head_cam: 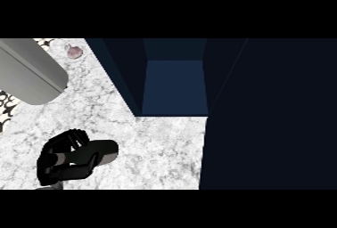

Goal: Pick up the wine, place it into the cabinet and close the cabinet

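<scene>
Only my left hand (58, 162) shows, low at the left over the marble counter (158, 147). Its fingers (67, 139) are curled round a dark, glossy cylinder that looks like the wine bottle (104, 152), which points right toward the cabinet. The dark navy cabinet (270, 116) fills the right half of the view. Its open compartment (174, 84) shows a lighter blue inside, up and to the right of the hand, with nothing visible in it. My right hand is out of the view.
A large grey rounded cylinder (30, 71) lies across the upper left corner. A small pinkish object (74, 52) sits beyond it on the counter. A black-and-white patterned strip (5, 111) runs along the left edge.
</scene>
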